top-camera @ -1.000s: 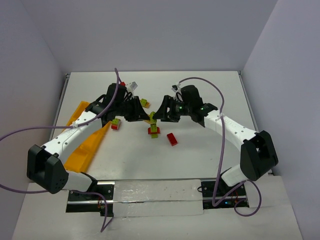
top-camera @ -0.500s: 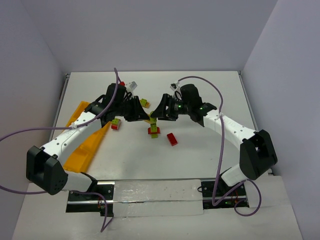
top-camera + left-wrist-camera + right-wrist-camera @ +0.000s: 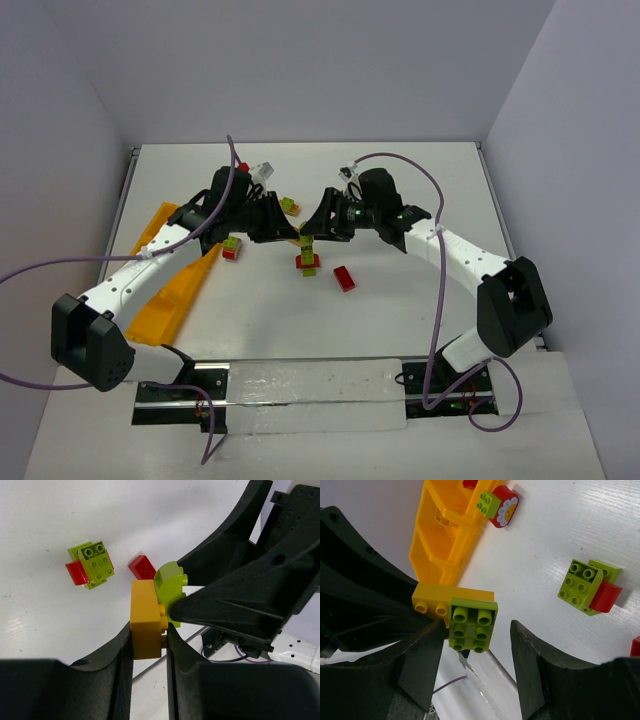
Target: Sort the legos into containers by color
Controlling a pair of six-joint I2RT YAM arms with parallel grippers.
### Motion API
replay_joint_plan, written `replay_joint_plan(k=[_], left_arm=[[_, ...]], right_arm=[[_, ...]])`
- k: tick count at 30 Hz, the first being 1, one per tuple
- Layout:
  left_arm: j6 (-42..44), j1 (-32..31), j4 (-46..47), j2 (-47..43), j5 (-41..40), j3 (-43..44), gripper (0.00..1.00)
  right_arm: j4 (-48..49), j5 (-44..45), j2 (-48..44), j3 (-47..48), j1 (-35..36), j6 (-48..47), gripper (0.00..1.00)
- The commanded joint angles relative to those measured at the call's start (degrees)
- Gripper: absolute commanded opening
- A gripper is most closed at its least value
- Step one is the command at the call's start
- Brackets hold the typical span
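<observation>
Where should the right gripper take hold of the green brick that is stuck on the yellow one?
Take the green brick by its two flat side walls, studs facing the wrist camera. The left gripper clamps the yellow brick, so the green one juts free on the side away from it; come in from there. The right gripper straddles it, jaws open.

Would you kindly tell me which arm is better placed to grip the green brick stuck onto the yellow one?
Right. The left gripper is shut on the yellow brick, holding the pair, while the right gripper has its open fingers on either side of the green brick, so it likely only needs to close.
</observation>
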Motion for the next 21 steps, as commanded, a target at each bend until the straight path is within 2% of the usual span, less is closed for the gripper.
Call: replay_joint_plan(k=[1,5,7,12,17,21], left_arm=[[0.31,-0.05,1.66,-2.01,0.47,0.96,0.00],[0.42,-0.05,1.73,-2.01,0.71,0.96,0.00],[0.52,-0.05,1.62,-2.01,0.54,0.96,0.00],[1.14,-0.02,-0.23,-2.31,-2.02,1.34,0.00],[3.12,1.15,-3.37,-2.89,-4.60,2.10,0.00],[4.27,4.43,-4.77,-4.05,-4.50,1.53,0.00]], right_arm=[[3.13,-1.18,1.66,1.43,0.53,0.68,0.59],[3.48,-1.62,2.06,1.70,0.53,0.75,0.53],[3.42,-2.07,2.27,2.11,0.53,0.68,0.45],[1.88,-0.70,1.10,2.03,0.42,0.25,0.03],[-1.11,3.23,-2.11,0.74,-0.78,-1.57,0.00],[-2.95,5.02,-5.44,-1.08,-2.94,-2.72,0.00]])
